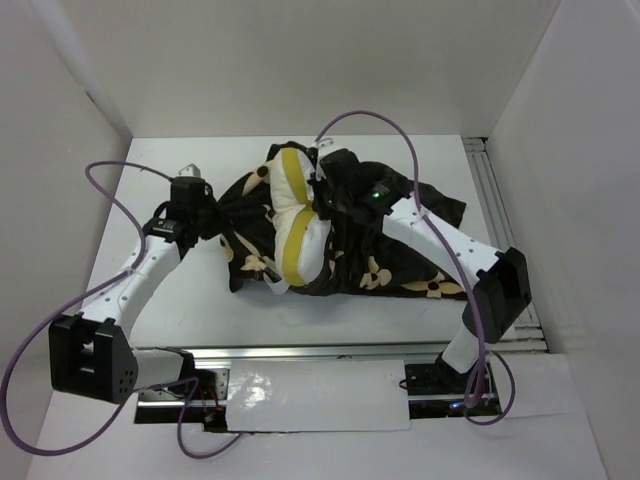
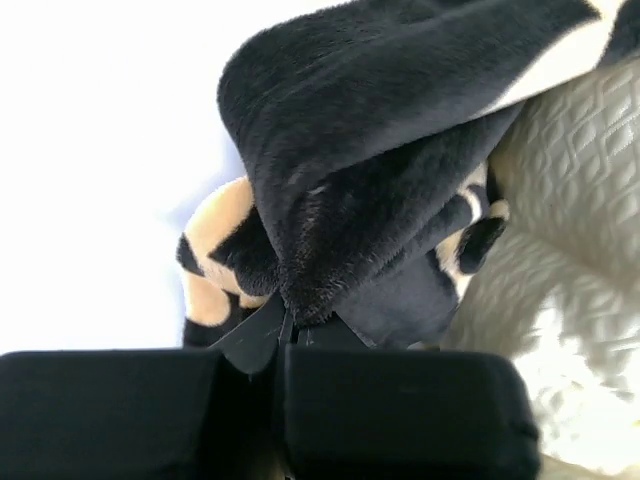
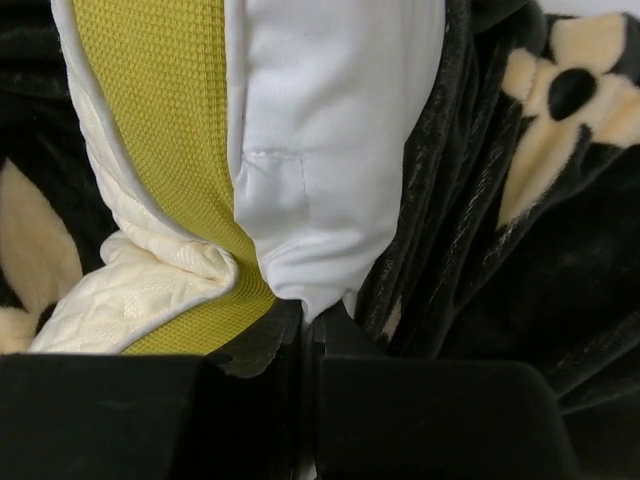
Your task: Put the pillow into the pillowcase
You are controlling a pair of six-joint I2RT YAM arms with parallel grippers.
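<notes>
While the pillowcase lies rumpled across the middle of the table with the pillow only partly inside, its white face and yellow band bare at the mouth, the step in hand looks to be feeding it deeper. The left gripper should keep the mouth's edge taut as the right gripper drives the pillow inward without bunching. Both jaws are closed tight: the left pinches a fold of dark plush, the right the pillow's edge.
</notes>
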